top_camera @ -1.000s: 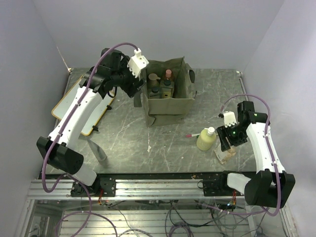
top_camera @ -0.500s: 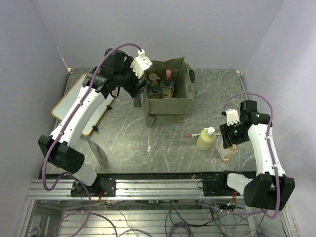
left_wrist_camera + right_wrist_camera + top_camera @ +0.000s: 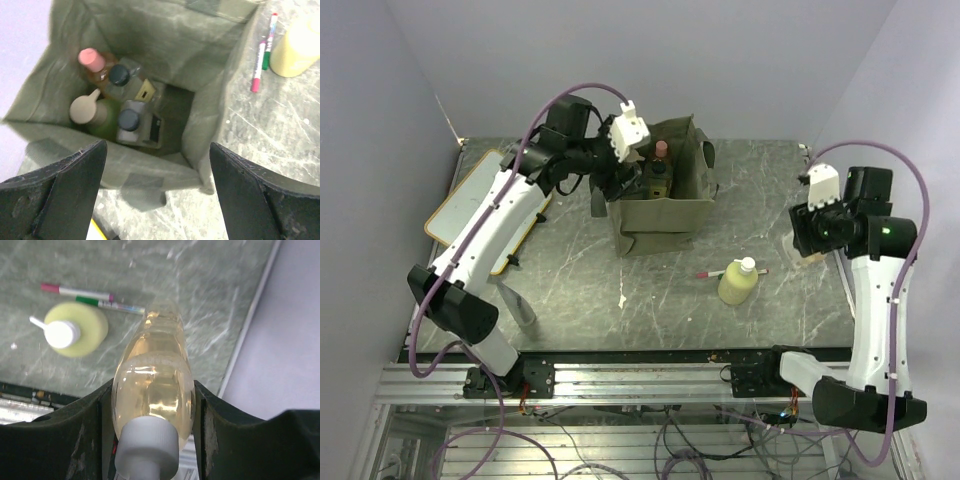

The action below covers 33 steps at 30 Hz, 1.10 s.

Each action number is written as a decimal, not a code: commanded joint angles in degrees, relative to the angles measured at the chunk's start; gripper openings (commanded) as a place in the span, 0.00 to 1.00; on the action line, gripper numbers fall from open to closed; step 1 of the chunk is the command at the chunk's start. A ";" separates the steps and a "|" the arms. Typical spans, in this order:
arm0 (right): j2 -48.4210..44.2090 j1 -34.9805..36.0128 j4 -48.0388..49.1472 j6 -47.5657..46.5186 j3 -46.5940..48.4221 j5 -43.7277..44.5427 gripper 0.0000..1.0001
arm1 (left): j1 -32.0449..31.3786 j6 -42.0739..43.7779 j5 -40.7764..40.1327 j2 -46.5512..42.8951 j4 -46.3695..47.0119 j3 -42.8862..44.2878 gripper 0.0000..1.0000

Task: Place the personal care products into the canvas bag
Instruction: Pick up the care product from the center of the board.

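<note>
The olive canvas bag (image 3: pixel 665 205) stands open at the back middle; the left wrist view looks down into the bag (image 3: pixel 150 35). Inside it are a pink-capped orange bottle (image 3: pixel 91 60), a green bottle with a beige cap (image 3: pixel 85 109) and two dark-capped bottles (image 3: pixel 129 120). My left gripper (image 3: pixel 612 182) is open and empty above the bag's left rim (image 3: pixel 157 147). My right gripper (image 3: pixel 808 236) is shut on a pale yellow clear bottle (image 3: pixel 152 365) with a white cap, held above the table's right side. A yellow-green bottle (image 3: pixel 738 282) stands on the table, also in the right wrist view (image 3: pixel 75 329).
A red-white pen and a green-white pen (image 3: pixel 712 272) lie beside the yellow-green bottle. The wood-framed whiteboard (image 3: pixel 470 195) lies at the left under my left arm. A grey tube (image 3: pixel 518 304) stands at the front left. The table's right edge (image 3: pixel 250 320) is just under my right gripper.
My right gripper has lifted the clear bottle off the table's front right and carried it up and back. My left gripper has moved right, over the bag's left rim.
</note>
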 commanded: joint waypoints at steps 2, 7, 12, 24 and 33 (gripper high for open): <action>2.72 -0.47 7.55 -0.20 12.98 -1.89 0.00 | -4.70 3.97 2.20 1.09 -3.07 1.03 0.94; 8.24 -0.47 9.92 0.89 22.89 -7.09 0.00 | -6.72 5.37 1.48 1.75 -3.09 -0.25 0.94; 13.89 -0.30 12.09 2.75 31.72 -12.83 0.00 | -7.89 5.65 0.88 3.41 -2.60 -0.56 0.93; 21.93 7.46 16.53 6.39 41.21 -13.34 0.00 | -8.74 4.64 0.25 5.61 -1.50 -0.76 0.92; 27.24 16.25 17.17 7.91 48.62 -10.61 0.00 | -8.93 4.82 0.92 6.20 -1.28 -0.79 0.90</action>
